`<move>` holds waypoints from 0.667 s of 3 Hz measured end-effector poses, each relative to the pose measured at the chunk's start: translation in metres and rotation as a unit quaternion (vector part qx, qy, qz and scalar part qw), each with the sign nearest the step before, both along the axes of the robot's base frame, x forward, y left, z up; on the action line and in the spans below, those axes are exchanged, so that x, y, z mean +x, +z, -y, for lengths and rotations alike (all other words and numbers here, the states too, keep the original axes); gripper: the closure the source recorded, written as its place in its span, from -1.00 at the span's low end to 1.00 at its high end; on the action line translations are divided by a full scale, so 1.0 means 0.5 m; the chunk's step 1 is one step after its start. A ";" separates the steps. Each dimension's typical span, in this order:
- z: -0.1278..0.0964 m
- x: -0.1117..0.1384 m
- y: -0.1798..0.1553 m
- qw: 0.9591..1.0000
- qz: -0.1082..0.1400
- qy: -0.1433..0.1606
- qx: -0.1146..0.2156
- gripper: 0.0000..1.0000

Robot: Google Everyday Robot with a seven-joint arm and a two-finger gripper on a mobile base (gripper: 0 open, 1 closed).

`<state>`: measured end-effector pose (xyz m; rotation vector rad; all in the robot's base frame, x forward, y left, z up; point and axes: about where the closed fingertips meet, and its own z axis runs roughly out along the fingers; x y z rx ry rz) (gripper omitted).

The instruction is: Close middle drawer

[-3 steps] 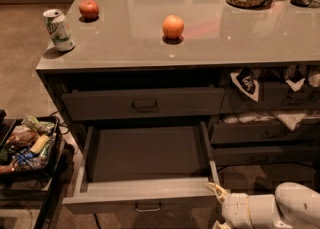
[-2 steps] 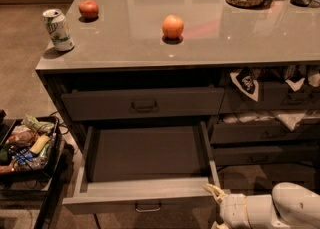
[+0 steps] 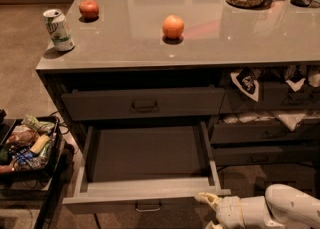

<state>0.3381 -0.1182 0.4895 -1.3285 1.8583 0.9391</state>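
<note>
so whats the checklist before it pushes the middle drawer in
1. The middle drawer stands pulled far out and is the one to push: ok.
2. Nothing sticks up above its sides to catch on the way in: ok.
3. The top drawer above is shut and out of the way: ok.
4. The end effector is level with the front panel: ok.
5. The end effector is centred near the loop handle: not ok, it sits off the panel's right corner.
6. The end effector touches the panel: cannot tell.
</note>
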 end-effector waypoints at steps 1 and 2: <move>0.000 0.000 0.000 1.000 0.000 0.000 0.000 -0.16; 0.000 0.000 0.000 1.000 0.000 0.000 0.000 0.31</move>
